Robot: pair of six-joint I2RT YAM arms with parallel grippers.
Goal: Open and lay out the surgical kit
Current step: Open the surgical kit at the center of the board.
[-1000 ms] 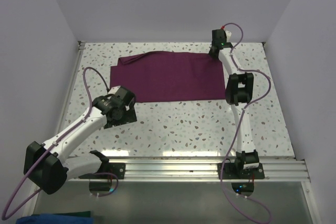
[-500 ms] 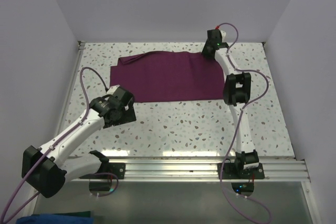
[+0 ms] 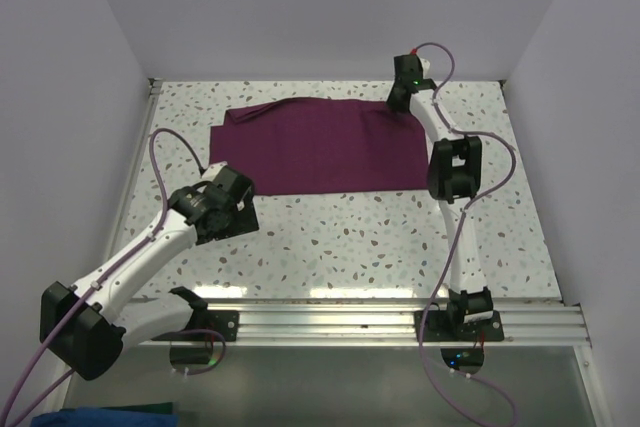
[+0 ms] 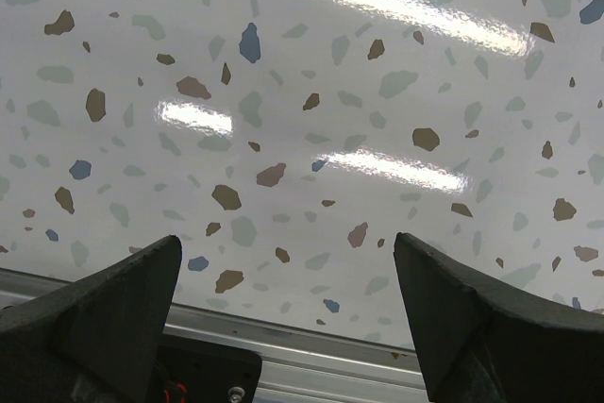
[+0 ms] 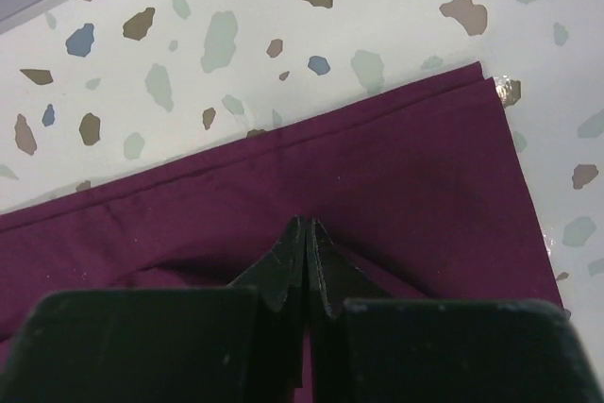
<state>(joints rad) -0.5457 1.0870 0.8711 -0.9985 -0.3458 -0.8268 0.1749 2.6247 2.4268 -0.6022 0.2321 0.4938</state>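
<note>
Terrazzo table, pale walls; left gripper wide over it; right gripper pinches cloth wrap.

Right gripper: moved left, off the far right corner of the cloth and onto its far edge; tips now pressed together on a pinch of fabric.
Cloth: small pucker raised at those tips.
Left arm: nearly still.

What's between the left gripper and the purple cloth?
Only bare speckled tabletop separates the left gripper from the cloth, per the left wrist view.
</note>
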